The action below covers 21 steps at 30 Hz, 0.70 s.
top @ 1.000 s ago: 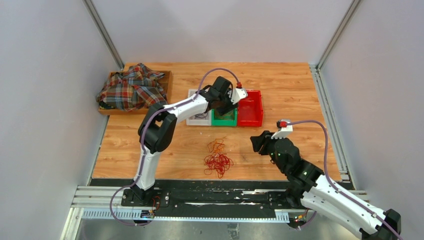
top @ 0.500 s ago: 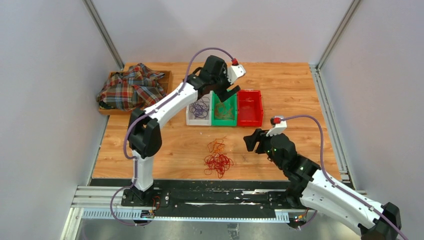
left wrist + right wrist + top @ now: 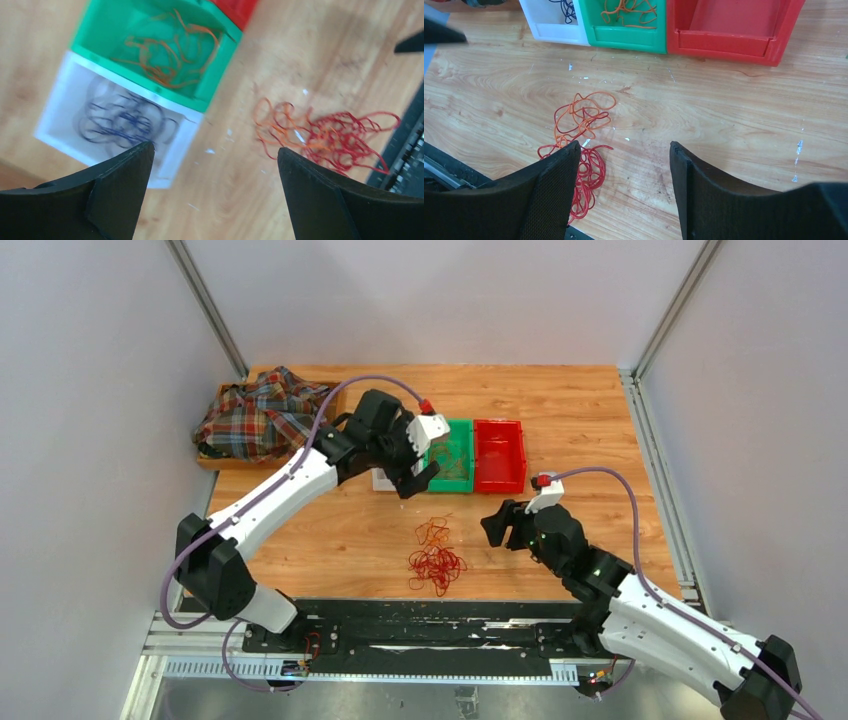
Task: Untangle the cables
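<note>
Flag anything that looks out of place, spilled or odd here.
A crumpled plaid shirt overflows its wooden tray at the far left. On the table, red and orange cables lie tangled while the red bin looks empty.

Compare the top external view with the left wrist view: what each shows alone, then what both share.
Only the top external view: the plaid cloth in its wooden tray. Only the left wrist view: the purple cables coiled in the white bin, seen through the open left pincer. Both: the green bin holding orange cables, and the red-and-orange clump on the table.
</note>
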Available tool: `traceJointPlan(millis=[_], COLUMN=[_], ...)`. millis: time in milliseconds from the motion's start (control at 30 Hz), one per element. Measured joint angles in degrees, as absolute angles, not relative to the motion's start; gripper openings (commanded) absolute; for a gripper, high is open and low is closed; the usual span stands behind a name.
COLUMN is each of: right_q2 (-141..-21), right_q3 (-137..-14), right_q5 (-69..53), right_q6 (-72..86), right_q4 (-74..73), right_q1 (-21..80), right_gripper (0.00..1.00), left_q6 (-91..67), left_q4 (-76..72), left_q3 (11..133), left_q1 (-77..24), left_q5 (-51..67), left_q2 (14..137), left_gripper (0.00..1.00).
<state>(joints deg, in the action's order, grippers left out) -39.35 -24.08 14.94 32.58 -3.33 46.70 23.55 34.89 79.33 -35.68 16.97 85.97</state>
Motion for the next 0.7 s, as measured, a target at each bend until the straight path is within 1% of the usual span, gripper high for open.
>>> traceJointPlan(millis=[100,233,433,567,700], right_q2=[-39.0,-38.33,-37.06,-36.53,-36.27], right_q3=[-24.08,-24.08,-24.08,-24.08,-24.08], right_q5=[14.7,14.68,14.94,15.07,15.25], right_q6=[32.64,33.21,34.3,34.79,34.92], right_q4=[-3.42,-4.21,-4.99,-5.19,-5.93], right_q1=[46.7,46.7,46.7,46.7,46.7], right_gripper=[0.63,0.61,0.56,0.54,0.52], left_q6=[21.54,17.87,11.0,6.81,3.75], left_q4=[35.59,35.55,30.15,25.5,22.35], left_q3=[73.21,67.4,62.85,62.0,62.0], left_q1=[-35.73,-36.32,-40.53,-41.82,-41.74], left_q5=[18.83,20.29,19.64,18.85,17.96], left_q2=[84.71,86.56,89.41,91.46,94.17], left_gripper=[0.98,0.97,0.95,0.88,0.78])
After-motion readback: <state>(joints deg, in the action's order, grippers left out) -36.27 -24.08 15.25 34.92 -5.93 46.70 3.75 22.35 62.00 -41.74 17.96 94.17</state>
